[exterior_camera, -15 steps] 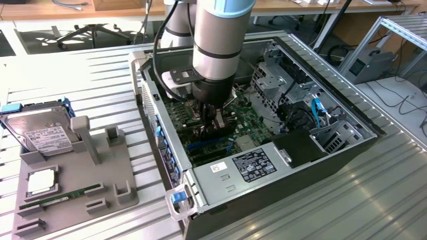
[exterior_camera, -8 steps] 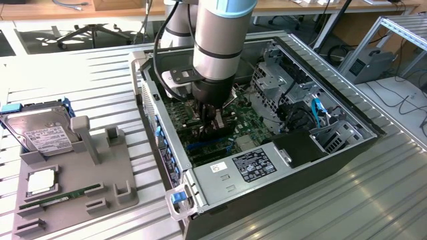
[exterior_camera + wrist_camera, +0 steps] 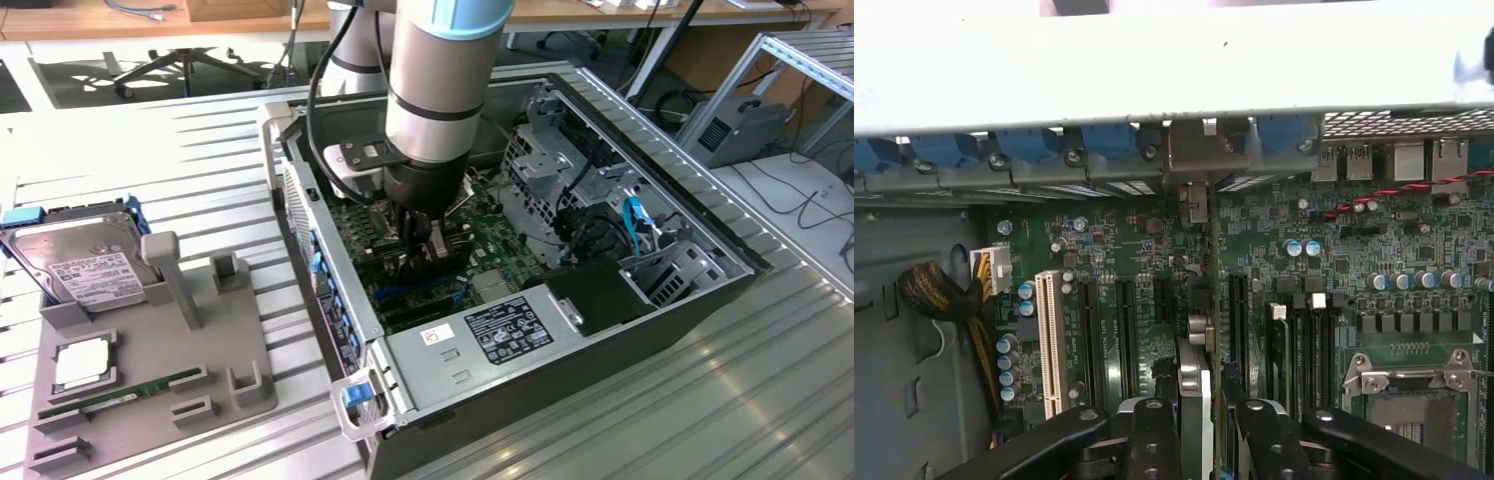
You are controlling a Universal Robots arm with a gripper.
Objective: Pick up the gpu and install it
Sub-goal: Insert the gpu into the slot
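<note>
Slatted metal bench [image 3: 200, 130] across the frame, office chairs in the upper background. Open computer case [image 3: 694, 300] at centre, green motherboard [image 3: 1334, 270] exposed inside. Gripper [image 3: 424, 262] lowered into the case, fingers [image 3: 1154, 440] clamped on the gpu [image 3: 1199, 330], held edge-on and upright over the expansion slots [image 3: 1124, 330], silver bracket [image 3: 1199, 160] up against the case's rear wall. Grey parts tray [image 3: 134, 390] at lower left, carrying a hard drive [image 3: 80, 262], a RAM stick [image 3: 120, 392] and a CPU [image 3: 80, 365].
</note>
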